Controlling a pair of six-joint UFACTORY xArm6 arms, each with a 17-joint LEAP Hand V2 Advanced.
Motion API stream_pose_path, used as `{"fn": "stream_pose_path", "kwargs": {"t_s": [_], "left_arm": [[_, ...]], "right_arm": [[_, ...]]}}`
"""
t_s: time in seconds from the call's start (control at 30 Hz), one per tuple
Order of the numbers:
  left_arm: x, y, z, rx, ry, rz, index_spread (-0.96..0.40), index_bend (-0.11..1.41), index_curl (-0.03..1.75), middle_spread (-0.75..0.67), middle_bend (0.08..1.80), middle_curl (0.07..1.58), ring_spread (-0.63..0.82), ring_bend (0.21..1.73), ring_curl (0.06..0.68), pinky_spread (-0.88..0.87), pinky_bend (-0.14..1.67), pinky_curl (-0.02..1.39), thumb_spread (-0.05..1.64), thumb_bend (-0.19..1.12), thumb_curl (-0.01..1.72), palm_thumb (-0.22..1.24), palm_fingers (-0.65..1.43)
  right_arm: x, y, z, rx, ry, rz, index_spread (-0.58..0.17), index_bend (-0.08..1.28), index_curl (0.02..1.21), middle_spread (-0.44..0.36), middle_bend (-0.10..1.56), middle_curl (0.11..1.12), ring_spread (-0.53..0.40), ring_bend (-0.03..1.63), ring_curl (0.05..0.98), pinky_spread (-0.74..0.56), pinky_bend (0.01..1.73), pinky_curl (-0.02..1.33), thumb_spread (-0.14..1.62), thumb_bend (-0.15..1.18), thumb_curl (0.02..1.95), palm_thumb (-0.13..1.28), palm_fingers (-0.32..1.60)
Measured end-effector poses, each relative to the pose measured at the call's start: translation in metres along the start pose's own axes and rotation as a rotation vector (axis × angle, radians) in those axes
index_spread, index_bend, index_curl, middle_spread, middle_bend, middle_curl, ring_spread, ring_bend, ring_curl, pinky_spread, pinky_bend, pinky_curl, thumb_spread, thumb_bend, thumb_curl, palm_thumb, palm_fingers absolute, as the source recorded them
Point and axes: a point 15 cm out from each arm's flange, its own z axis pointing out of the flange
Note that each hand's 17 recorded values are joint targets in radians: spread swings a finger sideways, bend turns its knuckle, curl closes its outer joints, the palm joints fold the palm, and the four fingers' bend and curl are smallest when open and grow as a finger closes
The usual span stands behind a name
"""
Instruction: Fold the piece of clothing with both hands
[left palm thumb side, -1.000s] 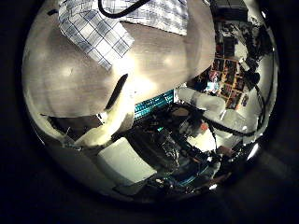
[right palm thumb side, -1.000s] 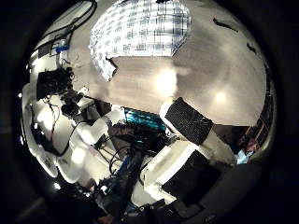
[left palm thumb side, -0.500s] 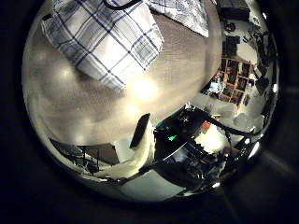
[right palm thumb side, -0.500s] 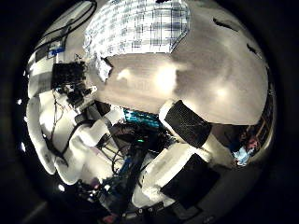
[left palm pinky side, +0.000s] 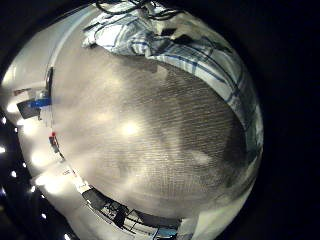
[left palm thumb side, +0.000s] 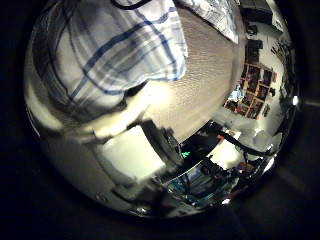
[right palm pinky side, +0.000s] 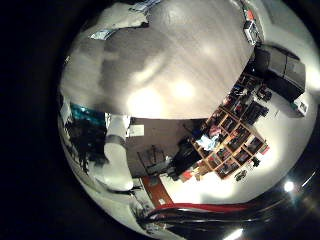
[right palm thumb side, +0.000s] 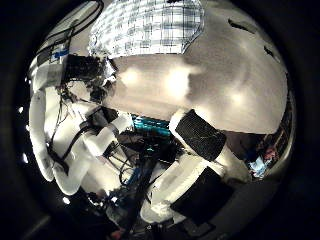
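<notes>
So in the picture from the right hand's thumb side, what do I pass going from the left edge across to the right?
The other arm's hand → the checked shirt lying on the table → bare table top.

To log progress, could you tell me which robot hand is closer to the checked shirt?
The left robot hand: the checked shirt fills its palm view.
</notes>
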Motion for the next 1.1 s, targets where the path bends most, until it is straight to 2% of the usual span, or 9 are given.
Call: {"fn": "stream_pose_path", "kwargs": {"t_s": [0.1, 0.17, 0.37, 0.6, 0.73, 1.0, 1.1], "left_arm": [[0.001, -0.002, -0.009, 0.027, 0.001, -0.001, -0.22, 0.29, 0.46, -0.21, 0.8, 0.63, -0.33, 1.11, 0.347, -0.29, 0.68, 0.51, 1.07, 0.11, 0.39, 0.63, 1.1], [0.002, -0.001, -0.02, 0.052, 0.004, -0.003, -0.29, 0.34, 0.51, -0.28, 0.83, 0.69, -0.38, 1.18, 0.395, -0.37, 0.79, 0.58, 1.1, 0.11, 0.4, 0.68, 1.11], [0.002, 0.012, -0.049, 0.06, 0.001, -0.004, -0.44, 0.45, 0.66, -0.41, 0.91, 0.8, -0.45, 1.29, 0.465, -0.52, 0.97, 0.68, 1.12, 0.08, 0.44, 0.74, 1.06], [0.0, 0.024, -0.08, 0.079, -0.008, -0.008, -0.55, 0.49, 0.84, -0.5, 0.96, 0.9, -0.45, 1.36, 0.508, -0.58, 1.06, 0.74, 1.13, 0.03, 0.48, 0.77, 0.97], [-0.001, 0.03, -0.088, 0.07, -0.012, -0.008, -0.59, 0.49, 0.93, -0.53, 0.98, 0.94, -0.45, 1.39, 0.523, -0.59, 1.08, 0.77, 1.13, 0.0, 0.49, 0.78, 0.93], [0.001, 0.034, -0.098, 0.061, -0.015, 0.004, -0.64, 0.47, 1.09, -0.57, 0.98, 1.0, -0.45, 1.43, 0.538, -0.61, 1.12, 0.8, 1.14, -0.01, 0.51, 0.79, 0.89], [0.001, 0.037, -0.102, 0.061, -0.015, 0.004, -0.66, 0.46, 1.14, -0.57, 0.99, 1.01, -0.44, 1.44, 0.54, -0.61, 1.12, 0.81, 1.14, -0.01, 0.51, 0.79, 0.88]], "right_arm": [[0.0, -0.001, 0.002, -0.006, 0.0, -0.002, -0.413, 0.17, 0.32, -0.129, 0.4, 0.38, -0.146, 0.84, 0.199, 0.13, 0.83, 0.0, 1.36, -0.01, 0.33, 0.56, 0.35], [0.0, -0.006, 0.002, 0.003, 0.0, -0.003, -0.414, 0.18, 0.32, -0.141, 0.4, 0.38, -0.159, 0.85, 0.201, 0.11, 0.83, 0.0, 1.36, -0.01, 0.33, 0.56, 0.36], [-0.002, -0.041, 0.019, 0.028, 0.007, -0.018, -0.405, 0.17, 0.32, -0.161, 0.42, 0.39, -0.211, 0.88, 0.215, 0.02, 0.85, 0.0, 1.28, -0.02, 0.34, 0.51, 0.4], [-0.013, -0.082, 0.076, 0.012, 0.016, -0.047, -0.345, 0.17, 0.32, -0.174, 0.43, 0.4, -0.23, 0.9, 0.231, -0.07, 0.88, 0.0, 1.18, -0.04, 0.32, 0.43, 0.37], [-0.026, -0.088, 0.094, -0.012, 0.008, -0.068, -0.316, 0.17, 0.32, -0.174, 0.44, 0.41, -0.223, 0.9, 0.239, -0.09, 0.87, 0.0, 1.13, -0.04, 0.31, 0.37, 0.35], [-0.061, -0.118, 0.12, 0.06, -0.017, -0.088, -0.291, 0.18, 0.34, -0.181, 0.47, 0.44, -0.232, 0.95, 0.262, -0.12, 0.87, 0.0, 1.08, -0.02, 0.31, 0.35, 0.41], [-0.066, -0.129, 0.122, 0.1, -0.011, -0.074, -0.306, 0.17, 0.34, -0.206, 0.5, 0.46, -0.263, 1.02, 0.29, -0.21, 0.97, 0.02, 1.06, -0.01, 0.32, 0.4, 0.53]]}}
